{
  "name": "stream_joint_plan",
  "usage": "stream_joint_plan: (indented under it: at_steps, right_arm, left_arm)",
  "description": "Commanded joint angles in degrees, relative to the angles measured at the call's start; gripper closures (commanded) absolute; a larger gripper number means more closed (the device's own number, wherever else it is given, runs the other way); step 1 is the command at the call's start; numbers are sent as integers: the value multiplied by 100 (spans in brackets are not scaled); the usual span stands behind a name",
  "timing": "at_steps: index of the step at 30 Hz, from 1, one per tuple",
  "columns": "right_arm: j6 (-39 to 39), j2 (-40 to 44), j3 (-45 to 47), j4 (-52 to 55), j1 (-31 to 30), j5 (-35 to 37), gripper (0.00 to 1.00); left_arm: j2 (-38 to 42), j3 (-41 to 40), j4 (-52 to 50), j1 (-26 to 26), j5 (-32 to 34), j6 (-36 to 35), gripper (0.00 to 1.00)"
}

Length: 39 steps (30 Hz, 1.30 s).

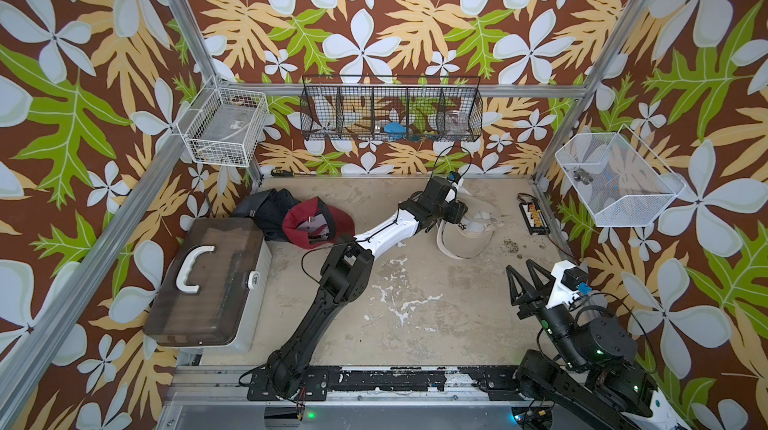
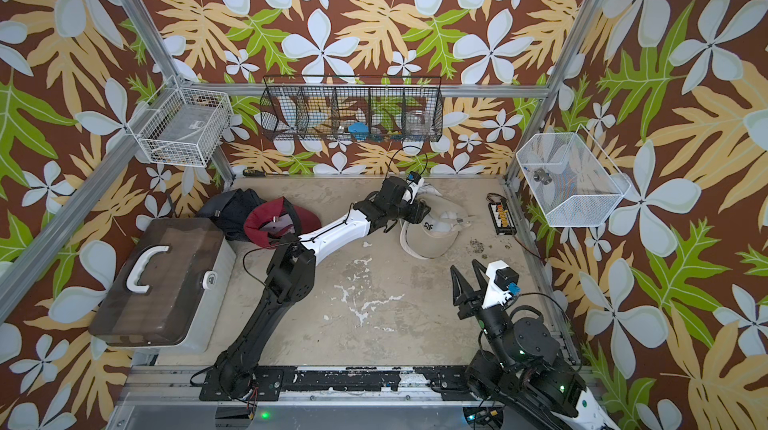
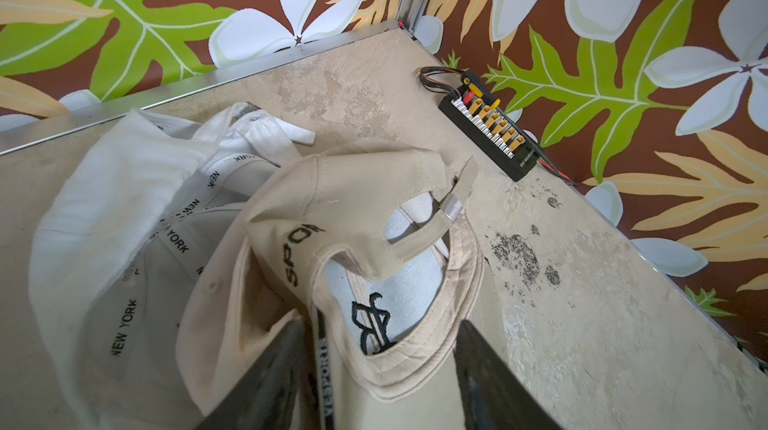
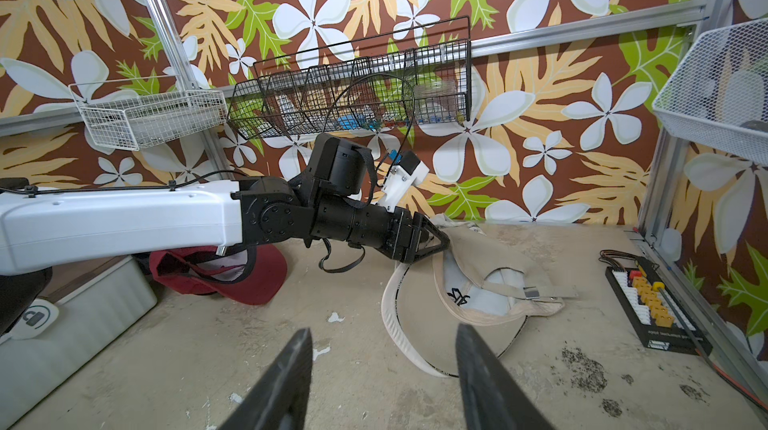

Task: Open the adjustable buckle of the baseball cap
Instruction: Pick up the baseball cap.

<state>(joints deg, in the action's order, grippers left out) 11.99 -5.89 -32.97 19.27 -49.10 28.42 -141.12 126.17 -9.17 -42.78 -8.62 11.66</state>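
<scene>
Beige cap (image 1: pixel 467 240) centre-right on tabletop (image 1: pixel 415 303), back strap threaded through metal buckle (image 3: pixel 451 208). Left tool (image 3: pixel 376 332) fingers apart astride cap rim; grip unclear. Right tool (image 1: pixel 520 265) apart, lower right. Black wire basket (image 1: pixel 390 82), upper centre: blue item (image 1: pixel 394 129), clear jar (image 1: pixel 457 119). White mesh basket (image 1: pixel 623 207), right: small grey part (image 1: pixel 582 176). Lidded case (image 1: pixel 208 282), left, closed.

Your surface (image 1: pixel 415 303), laid out:
The baseball cap (image 1: pixel 465 243) lies back right of centre, touching another cap (image 3: pixel 104 207) behind it; the connector board (image 1: pixel 534 218) is right of both, the case (image 1: pixel 208 282) front left, a third cap (image 1: pixel 343 222) at its rear right corner.
</scene>
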Motion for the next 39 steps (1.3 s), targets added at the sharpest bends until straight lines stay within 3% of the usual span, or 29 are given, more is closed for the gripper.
stream_joint_plan:
  at_steps: [1, 8, 18, 23, 29, 39]
  right_arm:
    - [74, 6, 25, -99, -2, 23, 43]
    - [73, 9, 24, -93, 4, 36, 43]
    - [84, 45, 25, -90, 5, 75, 43]
    - [84, 49, 13, -81, 4, 80, 43]
    - [84, 53, 23, -81, 6, 101, 42]
    - [91, 53, 19, -54, 5, 176, 42]
  left_arm:
    - [25, 23, 25, 21, 12, -45, 39]
    - [-140, 64, -7, 14, -367, 96, 45]
    - [-248, 31, -94, 0, -379, 150, 61]
    - [-303, 15, -94, -10, -394, 223, 74]
    - [-156, -55, -89, -43, -381, 197, 100]
    - [675, -658, -74, -81, -290, 93, 100]
